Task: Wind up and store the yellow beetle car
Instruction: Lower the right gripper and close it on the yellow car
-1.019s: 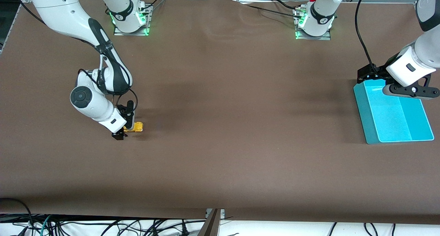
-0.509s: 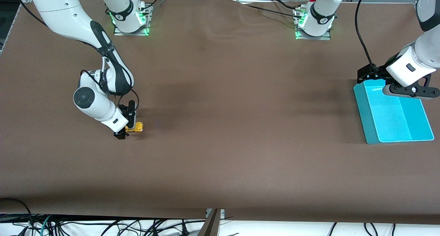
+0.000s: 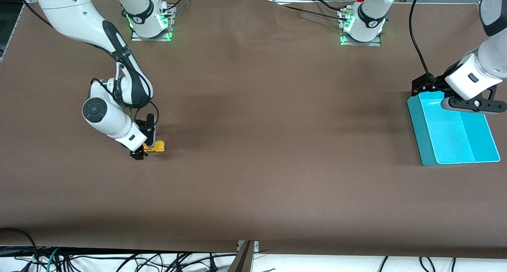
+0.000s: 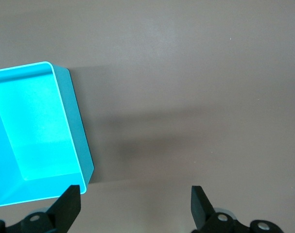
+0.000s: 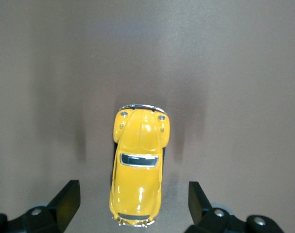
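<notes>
While yellow beetle car stays put, right gripper fingers remain apart.

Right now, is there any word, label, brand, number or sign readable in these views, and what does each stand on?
None can be read.
yellow beetle car: no lettering or plate text shows on its roof or hood.
turquoise bin: plain walls, no label.
Arm bases: small dark round marks, too small to read.
right gripper and left gripper: no markings on them.
</notes>
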Controlling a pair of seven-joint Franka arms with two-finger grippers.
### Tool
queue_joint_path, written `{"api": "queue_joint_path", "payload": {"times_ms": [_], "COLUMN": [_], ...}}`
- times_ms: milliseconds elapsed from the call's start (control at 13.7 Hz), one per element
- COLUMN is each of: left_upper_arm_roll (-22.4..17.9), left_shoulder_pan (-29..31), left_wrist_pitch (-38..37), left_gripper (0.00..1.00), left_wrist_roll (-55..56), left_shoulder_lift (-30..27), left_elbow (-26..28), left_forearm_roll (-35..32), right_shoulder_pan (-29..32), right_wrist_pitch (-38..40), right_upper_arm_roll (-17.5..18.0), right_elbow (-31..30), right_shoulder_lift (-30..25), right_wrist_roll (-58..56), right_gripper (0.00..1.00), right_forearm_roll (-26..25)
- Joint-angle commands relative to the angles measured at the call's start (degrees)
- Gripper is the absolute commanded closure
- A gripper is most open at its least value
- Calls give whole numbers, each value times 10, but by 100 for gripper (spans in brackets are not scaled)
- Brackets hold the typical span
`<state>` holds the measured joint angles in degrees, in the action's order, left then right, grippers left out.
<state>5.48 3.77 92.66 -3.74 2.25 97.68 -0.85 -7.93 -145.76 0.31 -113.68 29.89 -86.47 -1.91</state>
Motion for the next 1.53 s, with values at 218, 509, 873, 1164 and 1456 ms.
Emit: {"api": "queue_joint_path", "payload": {"times_ms": [218, 509, 873, 1164, 1456], "left_upper_arm_roll": [-3, -3, -3, -4, -4], "left_shoulder_pan": [2, 2, 2, 2, 3], "left_wrist_pitch": [-4, -4, -4, -5, -8], "left_gripper": [0, 0, 0, 0, 0], "left_wrist_roll": [-14, -14, -15, -15, -19], "left_shoulder_lift": [-8, -8, -8, -8, -7], "left_elbow": [6, 5, 4, 4, 1], "left_forearm_roll": [17, 16, 16, 16, 16], "right_shoulder_pan": [3, 3, 3, 9, 14], "right_wrist_pitch": [0, 1, 0, 0, -1], "right_upper_arm_roll": [3, 3, 3, 3, 1], "right_elbow": [-25, -25, -25, -25, -26], "right_shoulder_lift": [-20, -21, -19, -17, -14], "right_wrist_roll": [-8, -8, -7, -7, -8], "right_gripper": [38, 63, 65, 66, 66], "right_forearm_roll": [-2, -2, -1, 0, -1]}}
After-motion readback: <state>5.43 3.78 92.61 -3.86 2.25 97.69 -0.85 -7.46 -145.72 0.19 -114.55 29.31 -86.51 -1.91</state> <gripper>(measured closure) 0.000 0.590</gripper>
